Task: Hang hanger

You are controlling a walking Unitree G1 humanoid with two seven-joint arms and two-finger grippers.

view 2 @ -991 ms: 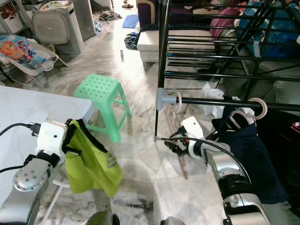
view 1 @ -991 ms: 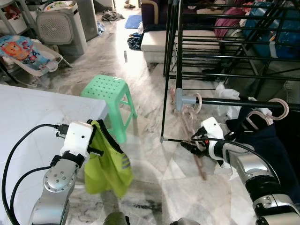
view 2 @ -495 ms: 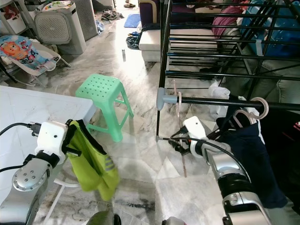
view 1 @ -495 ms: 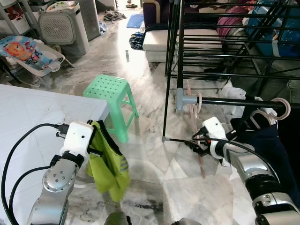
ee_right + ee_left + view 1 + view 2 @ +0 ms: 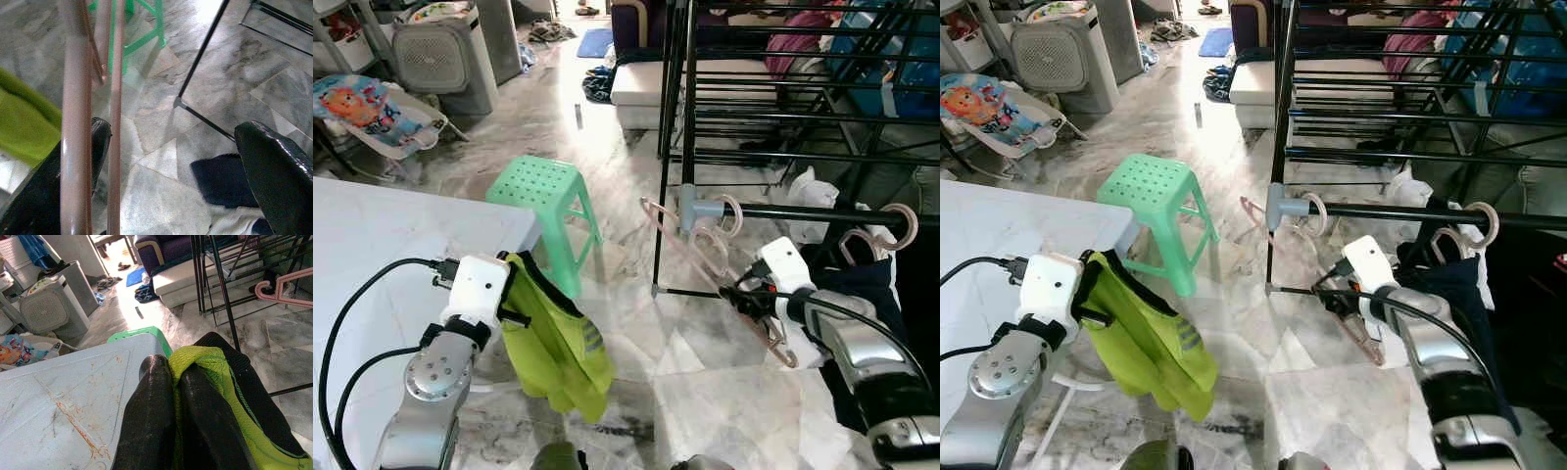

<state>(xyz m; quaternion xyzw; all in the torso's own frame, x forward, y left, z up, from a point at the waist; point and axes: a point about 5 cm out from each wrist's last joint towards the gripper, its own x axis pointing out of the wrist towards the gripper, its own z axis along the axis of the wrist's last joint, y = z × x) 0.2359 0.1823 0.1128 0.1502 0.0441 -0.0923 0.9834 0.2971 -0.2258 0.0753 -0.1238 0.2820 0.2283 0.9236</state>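
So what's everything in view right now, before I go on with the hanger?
pink hangers: at least three, hooked on the rail, one tilted out by the right tool
rail: one, black with grey end cap, front of the rack
drying rack: one, black, ahead right
dark garment: one, navy, hanging on the rail at right
stool: one, green, on the floor ahead
table: one, white, at left
laundry basket: one, grey, far left
baby bouncer: one, colourful, far left
garment: one, lime green, hanging from the left tool
left tool: shut on the garment
right tool: open, hanger against one finger
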